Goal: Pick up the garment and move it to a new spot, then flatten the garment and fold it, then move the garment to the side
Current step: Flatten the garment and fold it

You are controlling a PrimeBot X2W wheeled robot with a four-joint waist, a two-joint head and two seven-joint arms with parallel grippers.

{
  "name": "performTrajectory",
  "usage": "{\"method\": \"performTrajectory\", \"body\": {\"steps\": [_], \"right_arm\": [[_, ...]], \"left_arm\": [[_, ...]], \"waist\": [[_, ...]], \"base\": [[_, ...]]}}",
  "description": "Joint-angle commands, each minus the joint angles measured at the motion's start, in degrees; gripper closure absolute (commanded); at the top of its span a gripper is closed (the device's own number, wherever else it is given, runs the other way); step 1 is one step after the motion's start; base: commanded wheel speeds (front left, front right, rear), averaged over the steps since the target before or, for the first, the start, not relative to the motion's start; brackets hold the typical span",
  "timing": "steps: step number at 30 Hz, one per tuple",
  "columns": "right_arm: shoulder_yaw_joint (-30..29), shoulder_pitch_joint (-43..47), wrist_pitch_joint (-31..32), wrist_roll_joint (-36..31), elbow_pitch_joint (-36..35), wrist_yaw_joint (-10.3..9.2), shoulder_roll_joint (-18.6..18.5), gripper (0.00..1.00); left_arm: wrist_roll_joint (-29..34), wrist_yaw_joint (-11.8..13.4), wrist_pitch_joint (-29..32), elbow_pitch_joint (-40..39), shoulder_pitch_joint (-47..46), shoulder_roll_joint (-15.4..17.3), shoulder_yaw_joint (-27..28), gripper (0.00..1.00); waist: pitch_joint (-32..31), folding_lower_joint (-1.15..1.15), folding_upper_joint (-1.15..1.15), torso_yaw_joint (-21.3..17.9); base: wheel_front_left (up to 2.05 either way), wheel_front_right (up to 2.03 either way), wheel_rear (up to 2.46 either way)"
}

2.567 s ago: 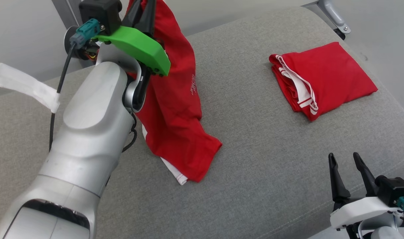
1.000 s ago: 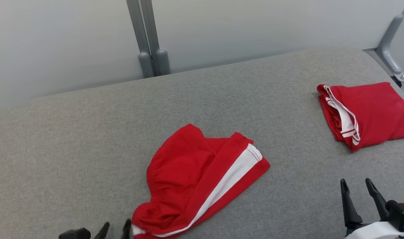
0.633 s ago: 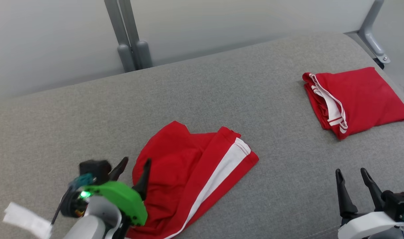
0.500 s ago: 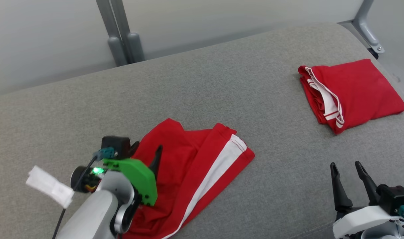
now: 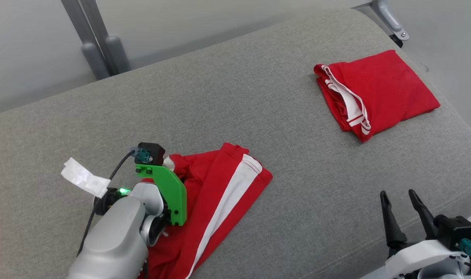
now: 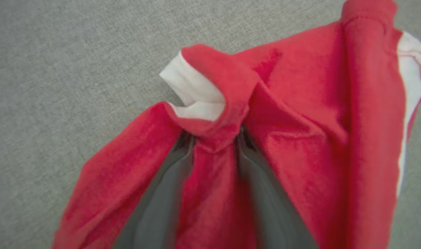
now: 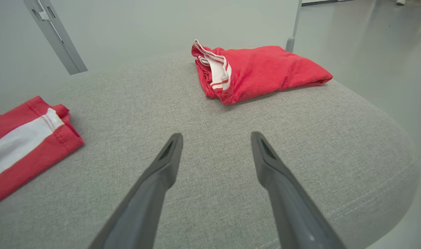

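The garment (image 5: 224, 186), red shorts with a white side stripe, lies crumpled on the grey cushion (image 5: 258, 97) at the lower left. My left gripper (image 5: 176, 175) points down into its left edge, fingers hidden under the green mount. In the left wrist view a bunched fold of the garment (image 6: 300, 121) is pinched between the two fingers of the left gripper (image 6: 215, 141), whose tips are buried in cloth. My right gripper (image 5: 399, 195) stands open over the cushion's front right edge with nothing in it. The right wrist view has the right gripper (image 7: 215, 138) and the garment's (image 7: 20, 138) end at the left.
A second red garment (image 5: 379, 87), folded, lies at the cushion's far right, also seen as the folded garment (image 7: 266, 67) ahead of the right gripper. Grey metal posts (image 5: 100, 46) rise behind the cushion. A white tag (image 5: 84, 178) hangs from the left arm's cable.
The head camera has shifted. My left gripper came down from open beside the garment onto its left edge, and its jaws closed on a fold, bunching the cloth. The right gripper stayed open.
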Motion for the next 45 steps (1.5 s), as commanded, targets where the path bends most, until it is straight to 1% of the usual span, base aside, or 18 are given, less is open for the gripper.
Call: {"method": "performTrajectory", "body": {"steps": [1,3,6,11,18,21,25,29,32,33,34,35,37,40,43,44,45], "right_arm": [[-0.7,1.1,-0.1,0.2,0.1,-0.06,-0.4,0.0],[-0.7,1.7,-0.1,-0.2,0.3,-0.06,-0.6,0.0],[-0.6,1.6,-0.1,-0.5,0.1,-0.06,-1.1,0.0],[-0.7,1.6,-0.1,-0.7,-0.1,-0.06,-1.5,0.0],[-0.7,2.3,-0.1,-0.9,-0.3,-0.06,-1.6,0.0],[-0.9,2.0,-0.1,-0.8,-0.5,-0.06,-1.4,0.0],[-0.4,1.8,-0.1,-0.5,-0.3,-0.06,-1.0,0.0],[-0.1,0.8,-0.1,-0.3,-0.3,-0.06,-0.8,0.0],[0.2,0.1,-0.1,-0.2,-0.2,-0.06,-0.9,0.0],[0.3,-0.2,-0.1,-0.1,-0.2,-0.06,-1.0,0.0],[0.4,-0.4,-0.1,-0.1,-0.1,-0.06,-1.0,0.0],[0.5,-0.5,-0.1,0.0,0.0,-0.06,-1.1,0.0],[0.8,-0.7,-0.1,0.0,0.1,-0.06,-1.1,0.0],[0.3,-0.9,-0.1,0.2,0.0,-0.06,-1.0,0.0],[0.0,-0.5,-0.1,0.2,-0.2,-0.06,-0.7,0.0],[-0.2,-0.4,-0.1,0.3,-0.3,-0.06,-0.6,0.0],[-0.4,-0.2,-0.1,0.4,-0.4,-0.06,-0.5,0.0]], "left_arm": [[-0.9,-0.5,-1.8,0.6,-0.5,-1.4,0.5,1.0],[-1.1,-0.8,-4.7,1.0,-0.6,-2.1,0.9,1.0],[-0.8,-0.1,-10.6,0.6,-1.3,-2.8,2.0,1.0],[1.5,1.9,-20.9,-1.6,-2.2,-3.8,2.5,1.0],[5.0,5.1,-31.0,-6.3,-2.9,-3.7,2.6,1.0],[6.6,7.1,-32.9,-8.2,-3.1,-3.3,3.3,1.0],[8.1,8.5,-33.9,-7.4,-3.5,-2.5,4.1,1.0],[9.3,9.2,-34.3,-5.5,-4.2,-2.3,5.5,1.0],[11.3,10.3,-34.2,-5.6,-5.1,-1.5,8.1,1.0],[11.6,10.5,-34.2,-5.7,-4.8,-1.5,9.1,0.98],[12.0,10.4,-34.2,-4.7,-4.1,-1.7,9.7,0.2],[12.2,9.9,-34.2,-3.0,-3.4,-1.8,9.6,0.0],[11.7,9.7,-34.1,-0.3,-3.5,-2.0,10.6,0.0],[10.8,11.0,-34.1,2.6,-3.3,-2.4,12.5,0.0],[10.0,12.6,-34.1,2.8,-1.9,-2.3,14.3,0.0],[10.1,13.3,-34.1,1.8,-1.8,-2.2,14.9,0.0],[11.1,13.5,-34.1,0.3,-1.9,-2.2,14.7,0.0]], "waist": [[-1.4,0.0,0.0,0.5],[-2.4,0.0,0.0,1.2],[-3.2,0.0,0.0,1.8],[-4.2,0.0,0.0,3.1],[-4.8,0.0,0.0,4.1],[-4.5,0.0,0.0,4.4],[-3.8,0.0,0.0,4.8],[-2.8,0.0,0.0,4.7],[-2.1,0.0,0.0,4.5],[-1.9,0.0,0.0,4.4],[-1.8,0.0,0.0,4.3],[-1.7,0.0,0.0,4.1],[-1.6,0.0,0.0,3.6],[-1.4,0.0,0.0,3.1],[-1.1,0.0,0.0,2.8],[-0.8,0.0,0.0,2.8],[-0.6,0.0,0.0,2.9]], "base": [[0.0,0.0,0.0],[0.0,0.0,0.0],[0.0,0.0,0.0],[0.0,0.0,0.0],[0.0,0.0,0.0],[0.0,0.0,0.0],[0.0,0.0,0.0],[0.0,0.0,0.0],[0.0,0.0,0.0],[0.0,0.0,0.0],[0.0,0.0,0.0],[0.0,0.0,0.0],[0.0,0.0,0.0],[0.0,0.0,0.0],[0.0,0.0,0.0],[0.0,0.0,0.0],[0.0,0.0,0.0]]}}
